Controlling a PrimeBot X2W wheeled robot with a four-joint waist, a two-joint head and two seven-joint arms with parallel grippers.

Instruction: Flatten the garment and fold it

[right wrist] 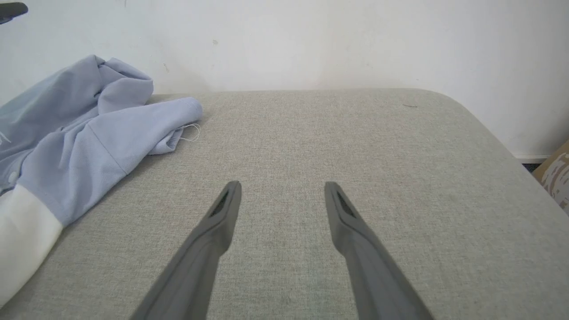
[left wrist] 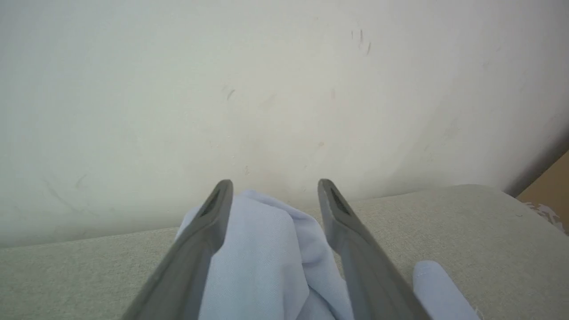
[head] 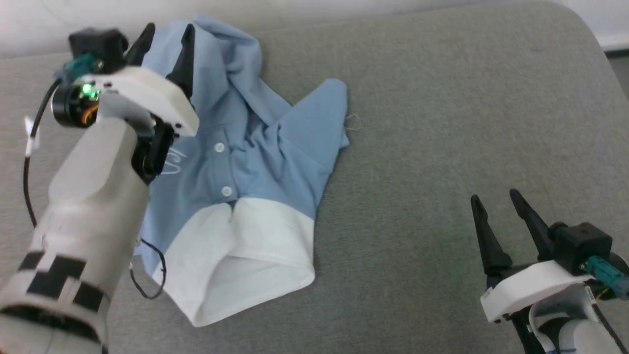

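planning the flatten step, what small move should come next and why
Probably swing the right gripper left to the sleeve and pinch its edge. The shirt lies bunched, the left gripper stands open over its far end, and the right one hangs open over bare cushion.

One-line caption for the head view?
Open left gripper over crumpled garment on grey cushion; open right gripper apart, empty.

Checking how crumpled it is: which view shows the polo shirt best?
Head view: nearly the whole polo shirt, crumpled on the grey surface, collar and buttons visible. Right wrist view catches one side; left wrist view, a bunched fold between the left gripper's open jaws.
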